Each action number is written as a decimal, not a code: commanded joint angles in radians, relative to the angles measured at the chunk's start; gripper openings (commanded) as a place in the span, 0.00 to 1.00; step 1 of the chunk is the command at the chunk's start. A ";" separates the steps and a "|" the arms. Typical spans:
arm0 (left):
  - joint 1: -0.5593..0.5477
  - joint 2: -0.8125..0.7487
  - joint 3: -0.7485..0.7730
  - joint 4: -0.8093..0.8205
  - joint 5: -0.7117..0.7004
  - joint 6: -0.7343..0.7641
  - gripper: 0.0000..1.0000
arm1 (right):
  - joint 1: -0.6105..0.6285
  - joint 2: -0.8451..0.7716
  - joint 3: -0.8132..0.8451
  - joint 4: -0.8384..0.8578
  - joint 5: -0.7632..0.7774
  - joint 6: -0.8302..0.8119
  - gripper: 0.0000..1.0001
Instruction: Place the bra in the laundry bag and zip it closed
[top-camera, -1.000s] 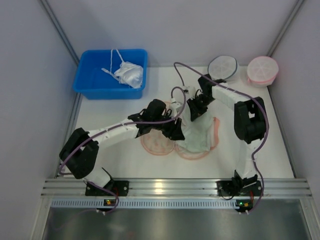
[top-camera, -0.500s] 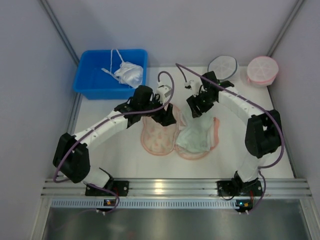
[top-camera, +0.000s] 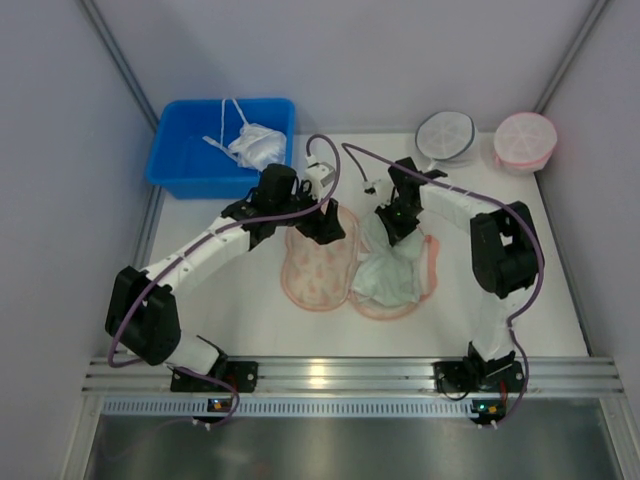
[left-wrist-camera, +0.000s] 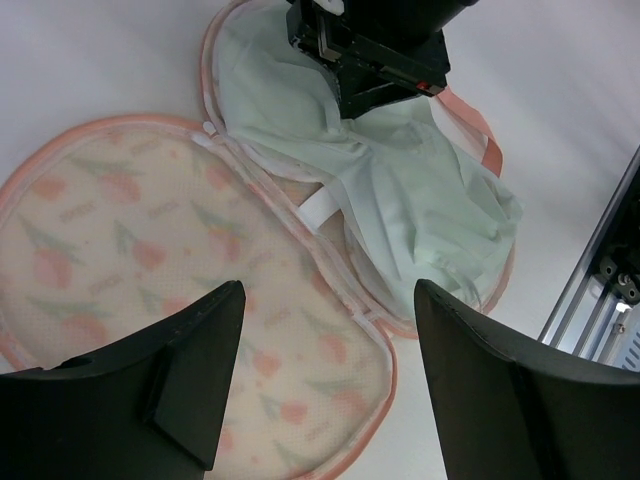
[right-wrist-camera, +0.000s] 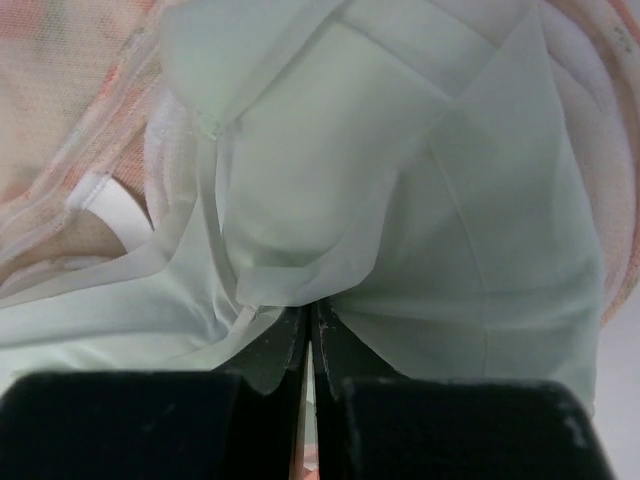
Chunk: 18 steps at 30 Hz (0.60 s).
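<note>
The laundry bag (top-camera: 318, 268) lies opened flat in a figure-eight, its floral left half (left-wrist-camera: 150, 230) bare. The pale greenish bra (top-camera: 392, 278) is bunched on the right half, spilling a little over the pink rim (top-camera: 432, 262). My left gripper (top-camera: 326, 226) hovers open over the far end of the left half; in the left wrist view its jaws (left-wrist-camera: 328, 300) stand wide with only the floral lining between them. My right gripper (top-camera: 398, 224) is down at the bra's far edge, its jaws (right-wrist-camera: 310, 305) shut with a fold of the bra (right-wrist-camera: 400, 170) pinched at the tips.
A blue bin (top-camera: 180, 160) at the back left holds a white string-strap bra (top-camera: 258, 148). A round white mesh pouch (top-camera: 445, 135) and a round pink pouch (top-camera: 525, 140) stand at the back right. Grey walls close both sides; the metal rail (top-camera: 330, 375) runs along the near edge.
My left gripper drew back from the bag's middle toward its far end and opened wider. My right gripper shifted slightly left, opened, then shut on the bra's far edge.
</note>
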 joint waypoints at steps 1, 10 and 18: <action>0.010 -0.027 0.004 0.015 0.019 -0.005 0.74 | 0.041 -0.065 0.053 0.007 -0.038 0.035 0.00; 0.019 -0.038 -0.014 0.020 0.019 -0.018 0.74 | 0.103 -0.062 0.031 -0.022 -0.079 0.089 0.00; 0.036 -0.115 -0.088 0.026 0.203 0.133 0.72 | 0.104 -0.086 0.039 -0.016 -0.087 0.082 0.02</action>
